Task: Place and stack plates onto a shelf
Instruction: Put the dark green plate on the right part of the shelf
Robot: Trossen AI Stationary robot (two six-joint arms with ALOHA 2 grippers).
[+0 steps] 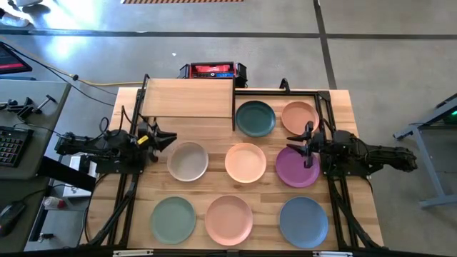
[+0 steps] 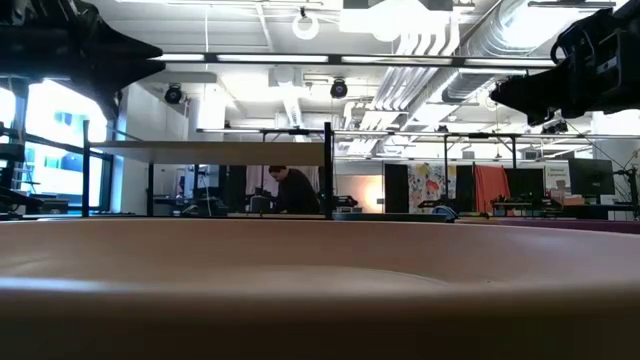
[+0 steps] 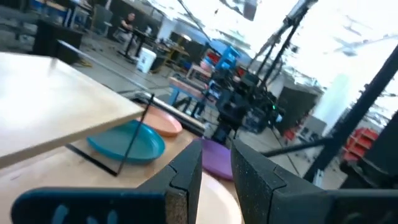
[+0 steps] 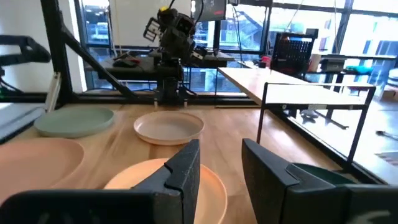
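Note:
Eight plates lie flat on the tabletop: teal (image 1: 255,118) and peach (image 1: 300,116) at the far side; beige (image 1: 188,161), light peach (image 1: 245,163) and purple (image 1: 297,166) in the middle row; sage green (image 1: 173,219), pink (image 1: 228,220) and blue (image 1: 303,222) near the front. The shelf (image 1: 187,98) stands at the far left with nothing on it. My left gripper (image 1: 168,138) hovers open and empty just left of the beige plate. My right gripper (image 1: 303,143) hovers open and empty over the purple plate's far edge.
A black metal frame (image 1: 282,91) runs around the table's far right corner by the teal and peach plates. A red box (image 1: 212,70) sits beyond the far edge. In the low view the pink plate's rim (image 2: 300,290) fills the foreground. A person (image 2: 295,190) stands far behind.

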